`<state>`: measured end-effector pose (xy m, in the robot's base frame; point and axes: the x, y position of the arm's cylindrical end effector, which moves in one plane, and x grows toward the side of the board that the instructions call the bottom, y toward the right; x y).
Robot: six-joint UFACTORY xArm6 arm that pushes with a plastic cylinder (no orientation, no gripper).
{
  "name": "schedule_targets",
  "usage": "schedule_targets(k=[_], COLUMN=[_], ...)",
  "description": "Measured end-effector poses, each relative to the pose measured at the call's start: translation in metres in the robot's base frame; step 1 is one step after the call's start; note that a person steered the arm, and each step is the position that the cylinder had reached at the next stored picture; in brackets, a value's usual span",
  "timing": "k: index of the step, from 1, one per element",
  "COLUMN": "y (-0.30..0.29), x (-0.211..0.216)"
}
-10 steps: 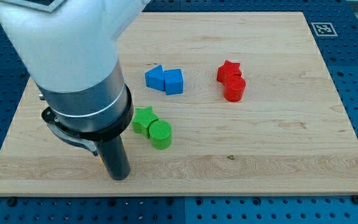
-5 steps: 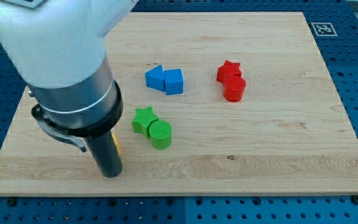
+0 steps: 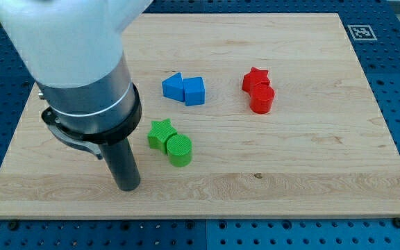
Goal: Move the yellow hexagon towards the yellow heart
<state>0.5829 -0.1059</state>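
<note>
Neither the yellow hexagon nor the yellow heart shows; the arm's bulk probably hides them. There is no claw, just my tip [image 3: 128, 187] on the wooden board [image 3: 311, 167], left of the green star [image 3: 160, 132] and green cylinder [image 3: 180, 150]. Such a block looks light, stiff and slippery; I'd push a flat side squarely.

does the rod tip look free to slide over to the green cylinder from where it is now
Probably yes. My tip sits on the board at the view's left of the green cylinder, with only bare wood between them; the green star lies further up, off that line.
</note>
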Motion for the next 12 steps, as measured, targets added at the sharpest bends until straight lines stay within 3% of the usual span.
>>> schedule_targets(k=[4,6,12], y=[0.000,-0.001,-0.010], x=[0.012,-0.010,-0.017])
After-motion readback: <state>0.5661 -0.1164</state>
